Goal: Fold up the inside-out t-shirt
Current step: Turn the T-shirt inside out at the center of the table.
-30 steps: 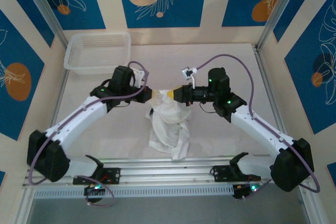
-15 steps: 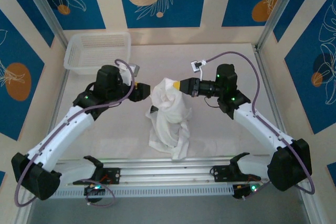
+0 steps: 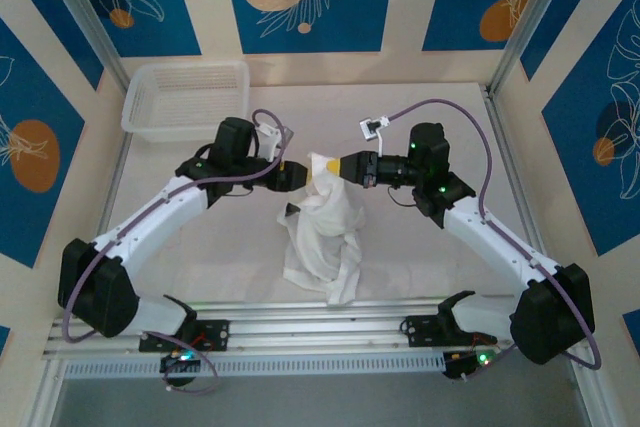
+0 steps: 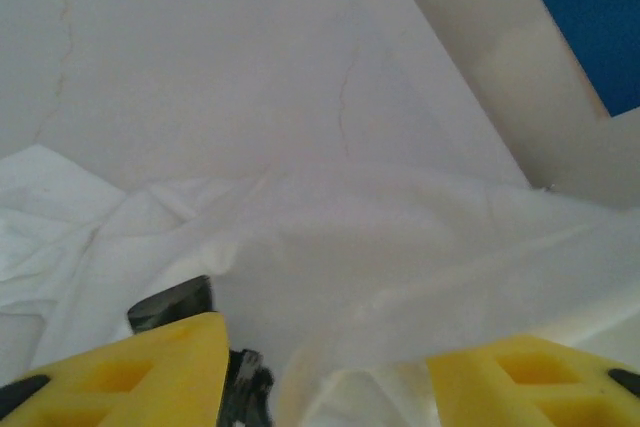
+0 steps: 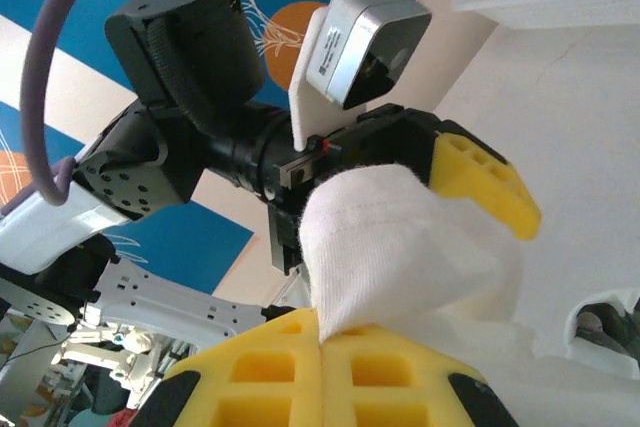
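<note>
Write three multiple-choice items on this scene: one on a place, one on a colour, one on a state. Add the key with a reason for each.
1. Where does the basket stand on the table?
A. near right corner
B. far left corner
C. middle of the table

2. What colour are the fingers of the right gripper?
A. red
B. green
C. yellow

3. What state is the right gripper in?
A. shut on the t-shirt
B. open above the table
C. shut on the basket

Key:
1 B, the top view shows the basket at the far left corner.
2 C, the right wrist view shows yellow fingers.
3 A, the fingers press together with a fold of white cloth pinched between them.
</note>
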